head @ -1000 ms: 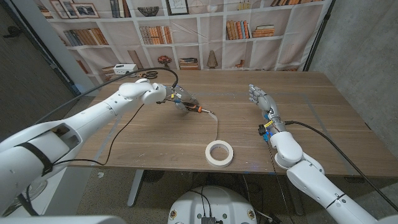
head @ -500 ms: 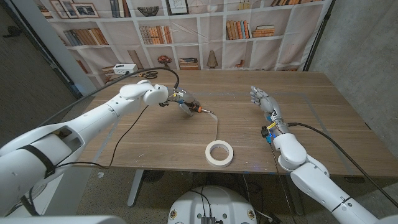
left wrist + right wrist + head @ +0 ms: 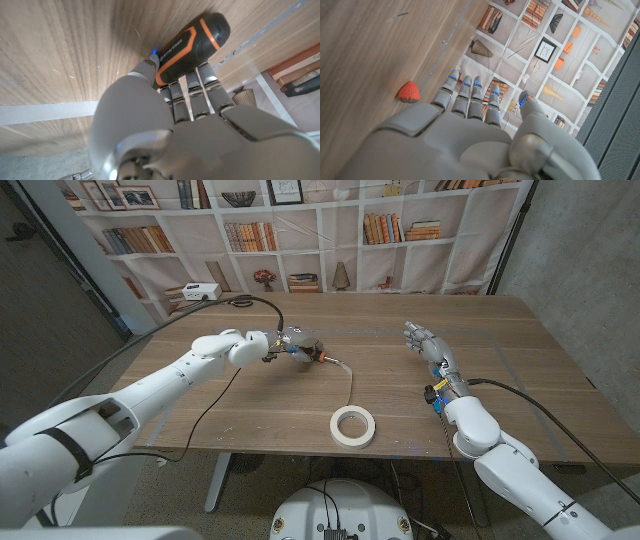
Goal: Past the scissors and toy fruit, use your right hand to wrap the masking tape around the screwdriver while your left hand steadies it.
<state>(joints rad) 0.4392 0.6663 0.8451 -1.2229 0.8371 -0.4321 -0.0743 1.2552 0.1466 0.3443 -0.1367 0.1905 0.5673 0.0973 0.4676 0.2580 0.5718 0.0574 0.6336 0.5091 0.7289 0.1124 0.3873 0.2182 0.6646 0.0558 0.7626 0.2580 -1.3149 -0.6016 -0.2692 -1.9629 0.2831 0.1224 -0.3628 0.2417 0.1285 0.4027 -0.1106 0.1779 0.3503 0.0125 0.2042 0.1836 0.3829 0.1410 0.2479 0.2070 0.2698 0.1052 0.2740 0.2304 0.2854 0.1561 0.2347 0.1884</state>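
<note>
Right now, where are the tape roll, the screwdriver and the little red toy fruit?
tape roll (image 3: 353,425), head view, on its white ring.
screwdriver (image 3: 192,35), left wrist view, on its black-and-orange handle.
toy fruit (image 3: 408,92), right wrist view, on its red body.

One screwdriver (image 3: 312,355) and one roll of masking tape (image 3: 353,425) sit on the single wooden table (image 3: 500,370). One red toy strawberry (image 3: 408,92) lies there too. Two robot hands show, the left hand (image 3: 292,344) and the right hand (image 3: 422,339).
</note>
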